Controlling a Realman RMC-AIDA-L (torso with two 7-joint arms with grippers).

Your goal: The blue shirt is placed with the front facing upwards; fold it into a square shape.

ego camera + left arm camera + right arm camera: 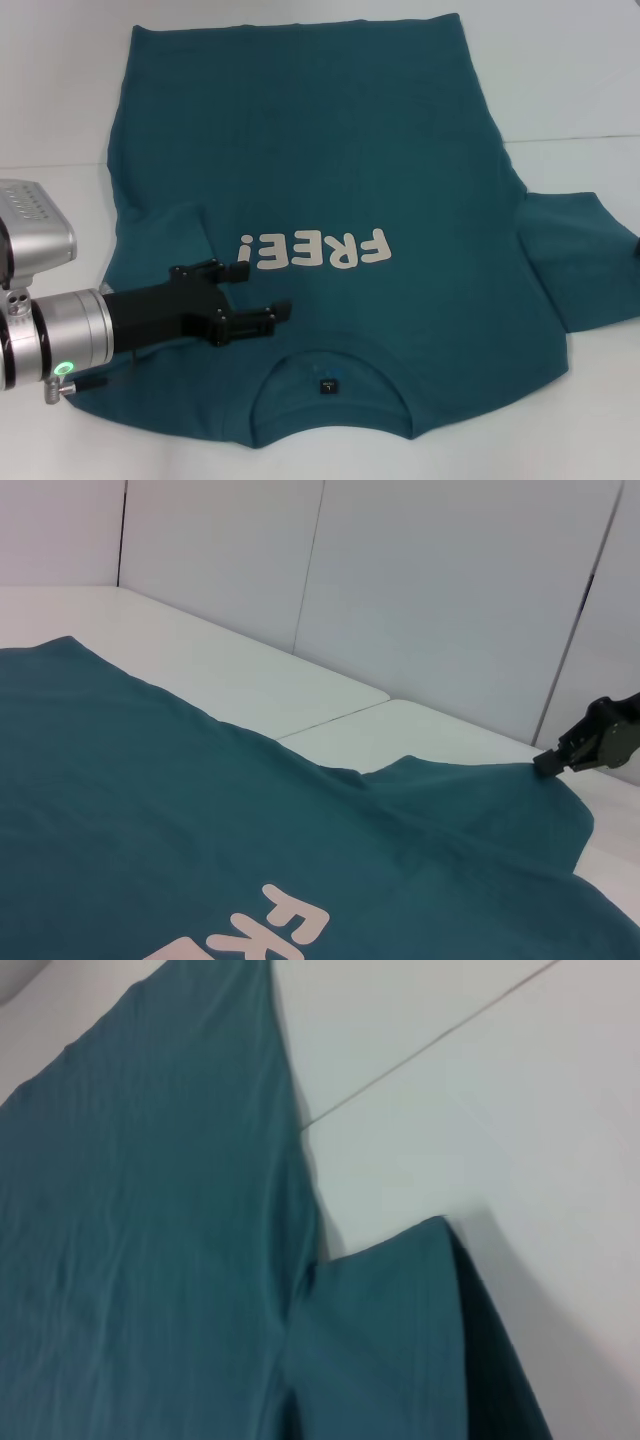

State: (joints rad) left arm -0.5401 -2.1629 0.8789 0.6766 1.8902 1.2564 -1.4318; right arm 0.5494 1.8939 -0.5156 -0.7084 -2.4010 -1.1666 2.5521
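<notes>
A dark teal-blue shirt point(330, 190) lies flat on a white table point(560, 90), print side up, its collar point(330, 385) nearest the robot and its hem at the far edge. Cream letters reading "FREE!" point(312, 250) cross the chest. The sleeve on the robot's left is folded in over the body; the right sleeve point(580, 255) still spreads out onto the table. The left gripper point(258, 288) hovers over the shirt's left shoulder, near the lettering, its black fingers parted and holding nothing. The right gripper point(590, 745) sits at the outer edge of the right sleeve; its fingers are closed.
</notes>
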